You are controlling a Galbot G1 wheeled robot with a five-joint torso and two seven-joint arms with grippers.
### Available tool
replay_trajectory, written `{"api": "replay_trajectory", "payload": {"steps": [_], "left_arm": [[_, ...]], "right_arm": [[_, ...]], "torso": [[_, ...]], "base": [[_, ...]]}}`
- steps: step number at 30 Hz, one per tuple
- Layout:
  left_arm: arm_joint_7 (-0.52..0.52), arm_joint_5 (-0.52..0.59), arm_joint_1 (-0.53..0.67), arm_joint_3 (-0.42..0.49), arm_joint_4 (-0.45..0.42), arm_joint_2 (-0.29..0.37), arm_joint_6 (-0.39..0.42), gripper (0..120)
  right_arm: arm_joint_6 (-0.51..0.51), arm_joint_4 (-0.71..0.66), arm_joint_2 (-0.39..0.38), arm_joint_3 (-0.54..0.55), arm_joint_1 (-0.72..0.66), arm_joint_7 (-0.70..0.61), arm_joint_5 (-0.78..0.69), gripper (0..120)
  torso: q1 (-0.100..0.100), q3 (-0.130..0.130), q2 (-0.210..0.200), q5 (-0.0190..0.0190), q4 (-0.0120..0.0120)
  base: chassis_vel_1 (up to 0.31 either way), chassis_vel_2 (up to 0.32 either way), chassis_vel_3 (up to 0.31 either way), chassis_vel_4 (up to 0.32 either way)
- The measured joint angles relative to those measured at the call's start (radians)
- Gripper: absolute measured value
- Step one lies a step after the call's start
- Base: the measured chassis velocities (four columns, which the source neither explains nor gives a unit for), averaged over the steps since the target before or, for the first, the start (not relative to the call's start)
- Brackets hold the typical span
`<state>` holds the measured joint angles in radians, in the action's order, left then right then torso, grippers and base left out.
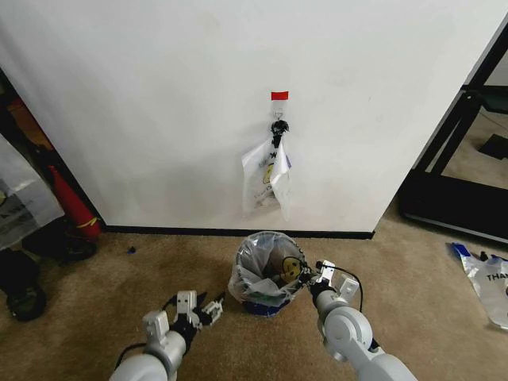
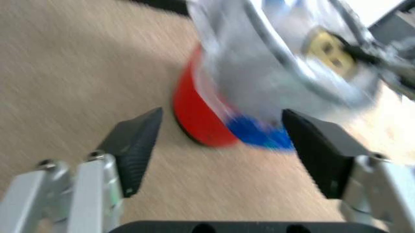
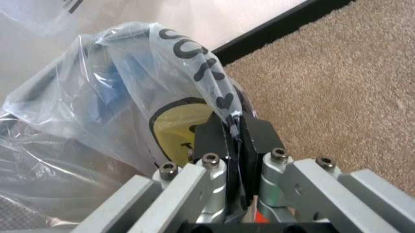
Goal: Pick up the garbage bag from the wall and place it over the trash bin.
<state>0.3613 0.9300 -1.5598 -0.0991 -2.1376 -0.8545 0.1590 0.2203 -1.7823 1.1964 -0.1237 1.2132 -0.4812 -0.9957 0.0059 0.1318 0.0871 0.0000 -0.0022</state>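
Note:
The garbage bag (image 1: 266, 262) is draped over the trash bin (image 1: 262, 309), which stands on the carpet below the wall (image 1: 159, 95). My right gripper (image 1: 312, 278) is at the bin's right rim, shut on the bag's edge. In the right wrist view the right gripper (image 3: 234, 131) pinches the see-through plastic (image 3: 116, 97) beside the yellow smiley. My left gripper (image 1: 202, 308) stands open, well above the carpet just left of the bin. From the left wrist, the left gripper (image 2: 224, 145) frames the bin's red side (image 2: 194, 116) and the bag (image 2: 279, 73) without touching them.
Another same-print bag hangs from the black hook (image 1: 279, 125) under the red tape (image 1: 279, 95). A like bag (image 1: 488, 282) lies flat on the carpet at right, near a black frame (image 1: 452, 198). Red and black clutter (image 1: 71, 210) stands at left.

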Motion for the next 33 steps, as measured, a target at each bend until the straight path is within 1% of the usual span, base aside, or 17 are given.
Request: {"api": "replay_trajectory", "payload": {"steps": [1, 2, 5, 6, 7, 12, 14, 16, 20, 22, 26, 28, 32, 33], "left_arm": [[-0.006, 0.004, -0.015, 0.014, -0.004, -0.009, -0.001, 83], [-0.013, 0.018, -0.024, 0.030, -0.005, -0.020, -0.001, 88], [-0.022, 0.051, -0.013, 0.066, 0.008, -0.050, -0.001, 97], [-0.022, 0.051, -0.013, 0.066, 0.008, -0.050, -0.001, 97], [-0.022, 0.059, 0.006, 0.086, 0.020, -0.063, -0.001, 99], [-0.020, 0.087, 0.113, 0.144, 0.085, -0.106, 0.011, 100], [-0.020, 0.087, 0.115, 0.145, 0.087, -0.106, 0.011, 100], [-0.018, 0.091, 0.160, 0.178, 0.136, -0.121, 0.018, 100], [-0.019, 0.074, 0.180, 0.209, 0.189, -0.130, 0.018, 100], [-0.019, 0.070, 0.183, 0.214, 0.201, -0.133, 0.017, 100], [-0.019, 0.067, 0.213, 0.227, 0.255, -0.149, 0.012, 100], [-0.019, 0.069, 0.219, 0.229, 0.262, -0.149, 0.012, 100], [-0.022, 0.125, 0.247, 0.236, 0.274, -0.145, 0.009, 100], [-0.022, 0.125, 0.247, 0.236, 0.274, -0.145, 0.009, 100]], "right_arm": [[0.000, 0.001, 0.002, 0.000, 0.000, -0.002, 0.000, 1], [0.000, 0.001, 0.004, 0.000, -0.001, -0.003, 0.000, 1], [0.001, 0.003, 0.004, 0.002, -0.004, -0.006, 0.000, 1], [0.001, 0.003, 0.004, 0.002, -0.004, -0.006, 0.000, 1], [0.001, 0.003, 0.004, 0.003, -0.005, -0.006, 0.000, 1], [0.001, 0.004, 0.004, 0.006, -0.006, -0.007, 0.001, 1], [0.001, 0.004, 0.004, 0.007, -0.006, -0.007, 0.001, 1], [0.001, 0.006, 0.004, 0.008, -0.008, -0.007, 0.001, 1], [0.001, 0.009, 0.002, 0.010, -0.013, -0.007, 0.001, 1], [0.001, 0.010, 0.001, 0.010, -0.014, -0.007, 0.000, 1], [0.001, 0.014, -0.001, 0.016, -0.020, -0.007, -0.002, 1], [0.001, 0.014, -0.001, 0.017, -0.021, -0.006, -0.002, 1], [0.001, 0.019, -0.002, 0.024, -0.027, -0.005, -0.003, 1], [0.001, 0.019, -0.002, 0.024, -0.027, -0.005, -0.003, 1]], "torso": [[0.000, 0.000, 0.000, -0.0002, 0.0000], [0.000, 0.000, 0.000, -0.0001, 0.0000], [0.000, 0.000, 0.000, -0.0001, 0.0000], [0.000, 0.000, 0.000, -0.0001, 0.0000], [0.000, 0.000, 0.000, -0.0001, 0.0000], [0.000, 0.000, 0.000, -0.0001, -0.0003], [0.000, 0.000, 0.000, -0.0001, -0.0003], [0.000, 0.000, 0.000, -0.0001, -0.0003], [0.000, 0.000, 0.000, 0.0000, 0.0000], [0.000, 0.000, 0.000, 0.0000, -0.0001], [0.000, 0.000, 0.000, -0.0001, -0.0001], [0.000, 0.000, 0.000, -0.0001, -0.0001], [0.000, 0.000, 0.000, -0.0001, -0.0001], [0.000, 0.000, 0.000, -0.0001, -0.0001]], "base": [[0.000, 0.000, 0.000, 0.000], [0.000, 0.000, 0.000, 0.000], [0.000, 0.000, 0.000, 0.000], [0.000, 0.000, 0.000, 0.000], [0.000, 0.000, 0.000, 0.000], [0.000, 0.000, 0.000, 0.000], [0.000, 0.000, 0.000, 0.000], [0.000, 0.000, 0.000, 0.000], [0.000, 0.000, 0.000, 0.000], [0.000, 0.000, 0.000, 0.000], [0.000, 0.000, 0.000, 0.000], [0.000, 0.000, 0.000, 0.000], [0.000, 0.000, 0.000, 0.000], [0.000, 0.000, 0.000, 0.000]]}}
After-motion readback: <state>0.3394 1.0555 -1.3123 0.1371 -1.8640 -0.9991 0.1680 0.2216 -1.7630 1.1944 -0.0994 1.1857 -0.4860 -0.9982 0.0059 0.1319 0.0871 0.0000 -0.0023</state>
